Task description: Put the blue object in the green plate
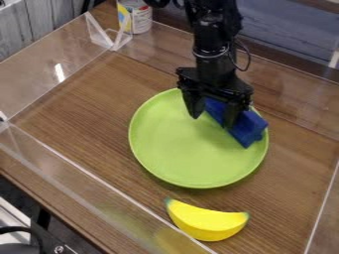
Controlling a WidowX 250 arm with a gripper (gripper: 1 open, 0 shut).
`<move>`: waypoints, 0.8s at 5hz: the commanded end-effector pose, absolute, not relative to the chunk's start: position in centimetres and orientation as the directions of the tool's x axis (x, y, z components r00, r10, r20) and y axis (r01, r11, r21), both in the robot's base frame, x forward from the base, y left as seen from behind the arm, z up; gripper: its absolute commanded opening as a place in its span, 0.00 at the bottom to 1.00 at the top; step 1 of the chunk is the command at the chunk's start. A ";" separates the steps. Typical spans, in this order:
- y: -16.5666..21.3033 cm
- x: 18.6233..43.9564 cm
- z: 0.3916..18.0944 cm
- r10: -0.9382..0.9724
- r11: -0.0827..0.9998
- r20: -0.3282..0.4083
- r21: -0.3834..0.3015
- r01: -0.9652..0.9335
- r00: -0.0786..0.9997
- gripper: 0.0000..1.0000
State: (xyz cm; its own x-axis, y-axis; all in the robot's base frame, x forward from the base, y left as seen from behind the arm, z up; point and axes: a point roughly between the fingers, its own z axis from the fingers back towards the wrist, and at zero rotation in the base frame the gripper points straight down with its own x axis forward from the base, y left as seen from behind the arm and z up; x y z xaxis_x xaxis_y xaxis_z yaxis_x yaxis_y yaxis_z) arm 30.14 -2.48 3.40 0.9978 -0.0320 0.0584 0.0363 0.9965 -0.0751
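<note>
Landmark: the green plate (pixel 185 149). Blue object (pixel 239 127) lay at the plate's far right part, slanting, one end reaching over the rim; its upper left portion was hidden behind the claw (pixel 215 111), so full length could not be read. Claw stood open above the plate's far side, dark fingers spread; the nearer one masked part of the blue thing's edge. Whether a finger touched the block could not be told. Dark arm (pixel 212 40) came in from beyond the plate, its upper end cut off by the top of the view.

Yellow banana-shaped toy (pixel 207 220) sat on the counter (pixel 79 114) just nearer than the plate, whole in view. Can (pixel 134 16) well beyond the plate to the left, top cropped, label too small to read. Black cable-like thing (pixel 27 231) left of and nearer than the plate, cut off by the frame; nature unclear.
</note>
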 end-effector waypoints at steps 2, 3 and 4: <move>-1.5 29.6 4.8 -0.030 0.997 0.046 -0.065 0.033 0.998 1.00; -1.7 30.3 6.9 -0.021 0.997 0.076 -0.074 0.027 0.997 1.00; -1.6 30.4 7.9 -0.012 0.997 0.092 -0.078 0.020 0.996 1.00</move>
State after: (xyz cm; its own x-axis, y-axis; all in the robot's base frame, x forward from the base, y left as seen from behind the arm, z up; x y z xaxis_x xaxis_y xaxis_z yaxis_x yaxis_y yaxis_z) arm 29.45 -1.75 5.76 0.9997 -0.0194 0.0130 0.0204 0.9967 -0.0791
